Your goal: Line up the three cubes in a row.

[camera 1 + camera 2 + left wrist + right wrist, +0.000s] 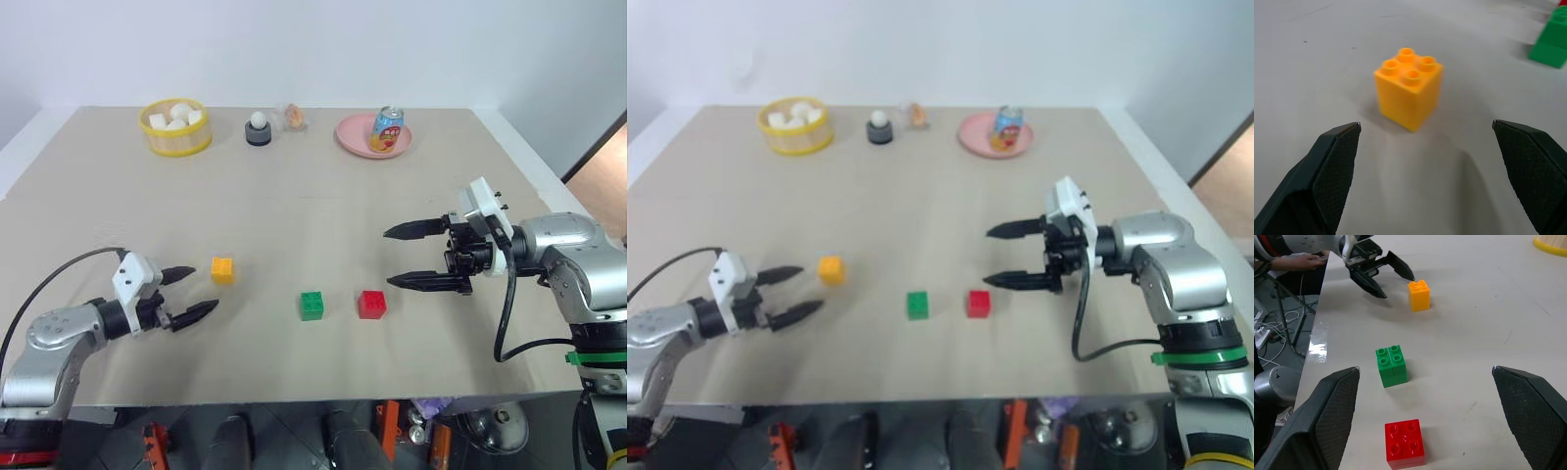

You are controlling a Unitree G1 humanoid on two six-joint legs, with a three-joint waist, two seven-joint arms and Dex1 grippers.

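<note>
1. A yellow basket [176, 139] of white chunks stands at the counter's [313, 206] far edge.
2. Beside it, a white ball rests on a small dark stand [258, 133].
3. Next comes a small clear object [293, 117], possibly a wrapper.
4. A colourful can [386, 129] stands upright on a pink plate [353, 137].

Table [294, 225]: yellow cube [222, 269] sits just ahead of left gripper [186, 294], fingers apart, not touching. Green cube [312, 305] & red cube [371, 304] near each other at front. Right gripper [402, 257] spread wide, above & beside red cube.
</note>
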